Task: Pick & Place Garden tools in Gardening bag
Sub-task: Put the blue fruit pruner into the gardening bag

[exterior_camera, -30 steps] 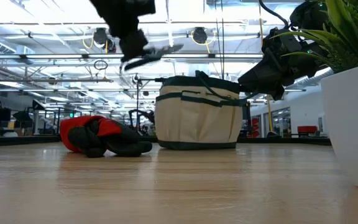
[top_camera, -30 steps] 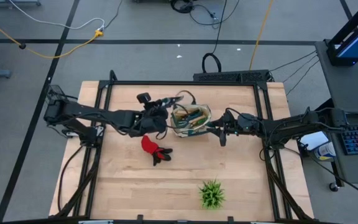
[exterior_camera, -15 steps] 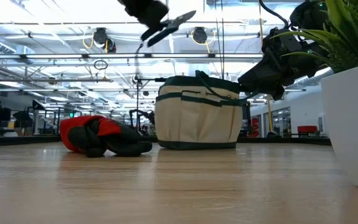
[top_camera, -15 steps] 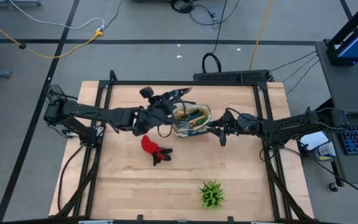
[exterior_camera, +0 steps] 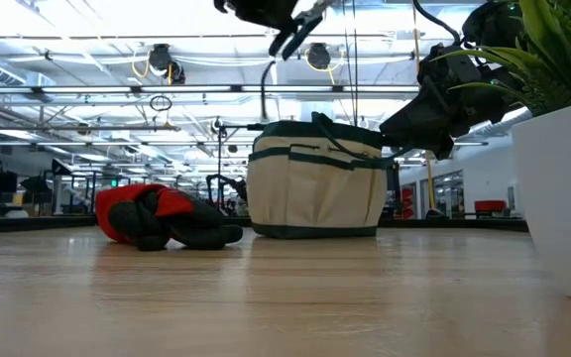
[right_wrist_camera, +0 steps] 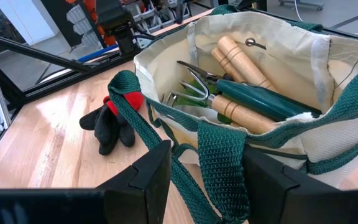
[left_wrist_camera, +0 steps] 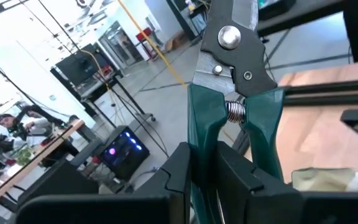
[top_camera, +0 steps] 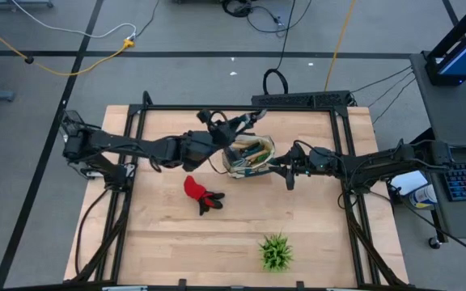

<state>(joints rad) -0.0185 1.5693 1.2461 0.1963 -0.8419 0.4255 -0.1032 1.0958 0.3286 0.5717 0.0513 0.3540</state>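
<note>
Left tool [top_camera: 231, 129] clamped on green-handled pruning shears [left_wrist_camera: 235, 112], now carried farther toward 3 o'clock, above the gardening bag [top_camera: 247, 156] rim, blades higher than before. Right tool [right_wrist_camera: 204, 171] unchanged at the bag's 3 o'clock side, clamped on its green loop handle [right_wrist_camera: 219, 168]. Red-and-black glove [top_camera: 201, 193] unmoved on the desk [top_camera: 176, 242] at 7 o'clock of the bag.

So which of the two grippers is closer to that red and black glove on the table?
Right. The left gripper holds pruning shears high above the bag rim; the right gripper grips the gardening bag handle on the bag's far side.
</note>
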